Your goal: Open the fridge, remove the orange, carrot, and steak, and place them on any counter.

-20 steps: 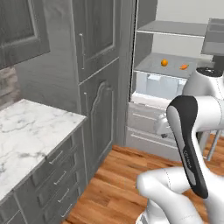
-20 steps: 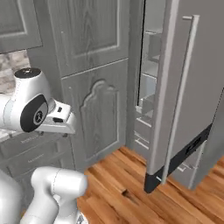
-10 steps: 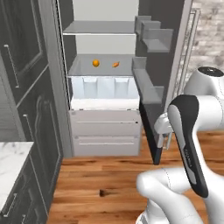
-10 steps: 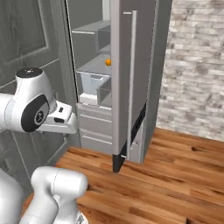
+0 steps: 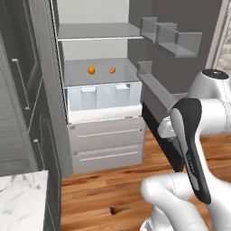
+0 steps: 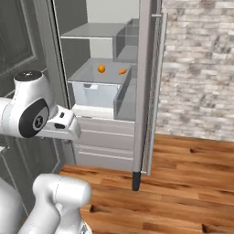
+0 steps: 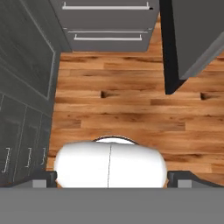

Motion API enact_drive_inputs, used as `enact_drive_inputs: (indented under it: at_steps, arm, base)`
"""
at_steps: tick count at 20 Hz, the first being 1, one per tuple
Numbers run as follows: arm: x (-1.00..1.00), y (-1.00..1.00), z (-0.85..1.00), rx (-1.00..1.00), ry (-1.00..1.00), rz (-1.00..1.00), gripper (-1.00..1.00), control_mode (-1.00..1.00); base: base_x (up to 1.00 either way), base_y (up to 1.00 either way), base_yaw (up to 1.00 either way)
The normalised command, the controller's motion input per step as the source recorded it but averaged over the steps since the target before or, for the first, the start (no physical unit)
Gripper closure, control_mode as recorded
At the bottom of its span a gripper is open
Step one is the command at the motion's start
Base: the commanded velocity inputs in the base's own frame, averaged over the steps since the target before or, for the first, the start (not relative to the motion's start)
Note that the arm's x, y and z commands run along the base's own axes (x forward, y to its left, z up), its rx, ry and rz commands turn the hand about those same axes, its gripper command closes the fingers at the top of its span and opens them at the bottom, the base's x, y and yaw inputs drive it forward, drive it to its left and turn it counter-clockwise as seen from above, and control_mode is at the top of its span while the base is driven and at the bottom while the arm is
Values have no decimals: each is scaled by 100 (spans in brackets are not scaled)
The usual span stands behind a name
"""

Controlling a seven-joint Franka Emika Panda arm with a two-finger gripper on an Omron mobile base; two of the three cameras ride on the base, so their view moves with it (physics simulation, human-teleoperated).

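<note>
On the fridge [image 5: 103, 131] shelf, orange [image 5: 91, 70] and carrot [image 5: 112, 70] are seen; the wide-open, empty gripper [image 7: 111, 178] could nudge the orange rolling.

The fridge [image 5: 106, 131] stands open, door swung wide. On its middle shelf lie the round orange [image 5: 91, 70] and, just beside it, the carrot [image 5: 112, 70] (small, tapered).
</note>
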Motion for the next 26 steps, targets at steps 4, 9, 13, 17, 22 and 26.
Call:
enact_drive_inputs:
  at_steps: [4, 9, 13, 17, 22, 26]
  arm:
    - [0, 0, 0, 0, 0, 0, -100, 100]
    - [0, 0, 0, 0, 0, 0, -100, 100]
    - [0, 0, 0, 0, 0, 0, -100, 100]
    - [0, 0, 0, 0, 0, 0, -100, 100]
    - [0, 0, 0, 0, 0, 0, -100, 100]
    - [0, 0, 0, 0, 0, 0, -100, 100]
  base:
    - [58, 4, -13]
    - [69, 14, -2]
    - [59, 32, 0]
    - [62, 21, 0]
    - [45, 11, 0]
    - [45, 2, 0]
